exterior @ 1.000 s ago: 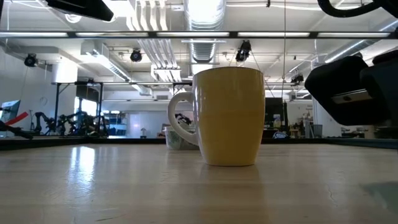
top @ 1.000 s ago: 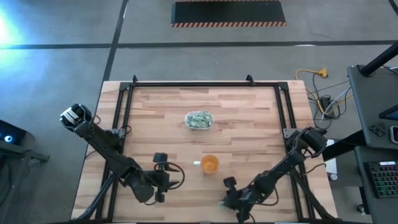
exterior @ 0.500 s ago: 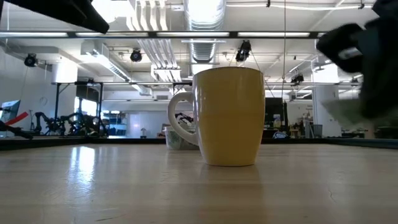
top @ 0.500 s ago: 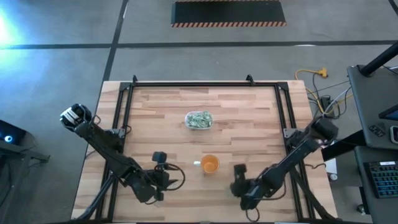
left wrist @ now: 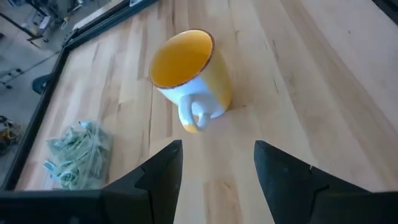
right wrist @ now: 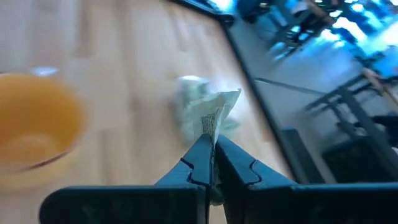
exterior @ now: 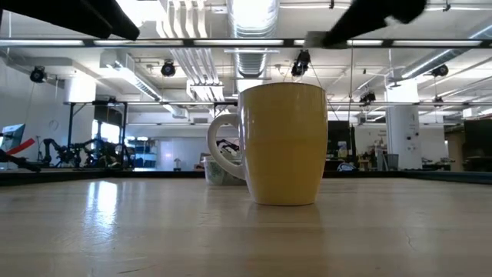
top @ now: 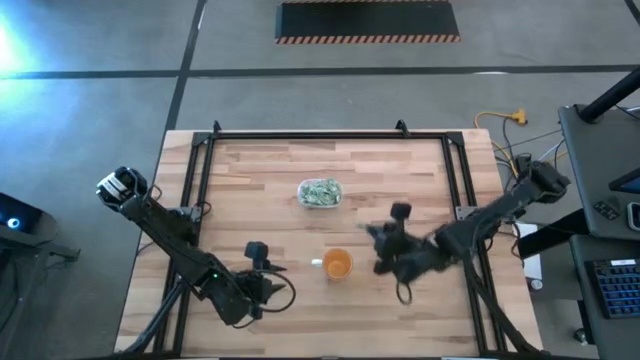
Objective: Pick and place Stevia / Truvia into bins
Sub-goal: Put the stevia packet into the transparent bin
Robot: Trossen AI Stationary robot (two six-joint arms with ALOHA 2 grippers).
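Right wrist view shows the right gripper (right wrist: 208, 144) clamped on one Stevia sachet (right wrist: 216, 114); overhead it hangs right of the orange cup (top: 338, 265), the clear tub (top: 320, 193) lying ahead toward the table's far edge, nearer this arm

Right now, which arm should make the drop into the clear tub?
The right. Its pincer is shut on a sachet and is nearer the clear tub. The left pincer hangs open and empty beside the orange cup.
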